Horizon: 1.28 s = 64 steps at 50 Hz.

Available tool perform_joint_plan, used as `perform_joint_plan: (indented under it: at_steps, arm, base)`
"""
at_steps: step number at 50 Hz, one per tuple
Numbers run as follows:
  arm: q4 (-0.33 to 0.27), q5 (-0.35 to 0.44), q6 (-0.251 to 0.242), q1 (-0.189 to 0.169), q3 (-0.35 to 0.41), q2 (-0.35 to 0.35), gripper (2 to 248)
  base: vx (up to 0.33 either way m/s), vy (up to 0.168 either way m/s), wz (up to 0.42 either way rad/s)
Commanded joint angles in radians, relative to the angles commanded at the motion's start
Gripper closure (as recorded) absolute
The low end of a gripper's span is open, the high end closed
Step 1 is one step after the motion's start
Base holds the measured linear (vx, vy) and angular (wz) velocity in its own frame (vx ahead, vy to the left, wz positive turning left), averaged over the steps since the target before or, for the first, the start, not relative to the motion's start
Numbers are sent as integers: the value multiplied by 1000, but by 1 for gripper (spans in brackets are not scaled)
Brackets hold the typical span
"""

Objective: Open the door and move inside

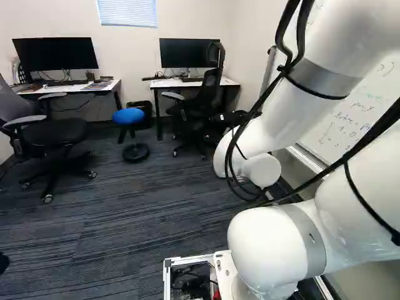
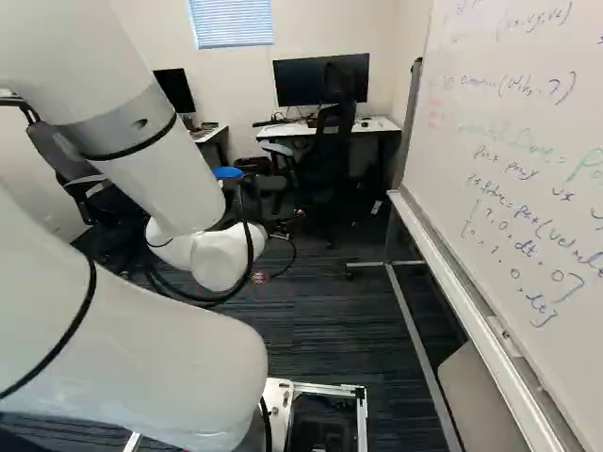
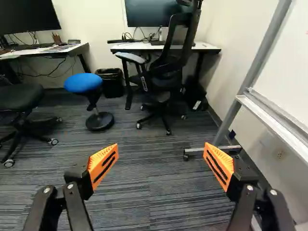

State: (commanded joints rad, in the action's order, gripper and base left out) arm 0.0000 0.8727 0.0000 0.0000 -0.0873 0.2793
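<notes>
No door shows in any of the views. In the left base view the black gripper (image 1: 234, 119) shows only in part, beyond the white arm's wrist and in front of the far desk area. Seen in the wrist view, the gripper (image 3: 160, 159) is open, its two orange-padded fingers wide apart. Nothing is between them but the dark striped carpet (image 3: 144, 185) farther down. The gripper touches nothing that I can see.
A whiteboard (image 2: 528, 169) on a wheeled frame (image 3: 211, 150) stands close on the right. Ahead are a blue stool (image 3: 83, 83), a bin (image 3: 111, 83), a black chair (image 3: 166, 79) and two desks with monitors. Another chair (image 1: 53, 131) stands at the left.
</notes>
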Motion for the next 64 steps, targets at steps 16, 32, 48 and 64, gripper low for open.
perform_joint_plan:
  at_steps: [16, 32, 48, 64]
  arm:
    - [0, 0, 0, 0, 0, 0, 3]
    - [0, 0, 0, 0, 0, 0, 3]
    - [0, 0, 0, 0, 0, 0, 3]
    - [0, 0, 0, 0, 0, 0, 3]
  base:
    - [210, 36, 114]
    - [162, 26, -7]
    - [-5, 2, 1]
    - [0, 0, 0]
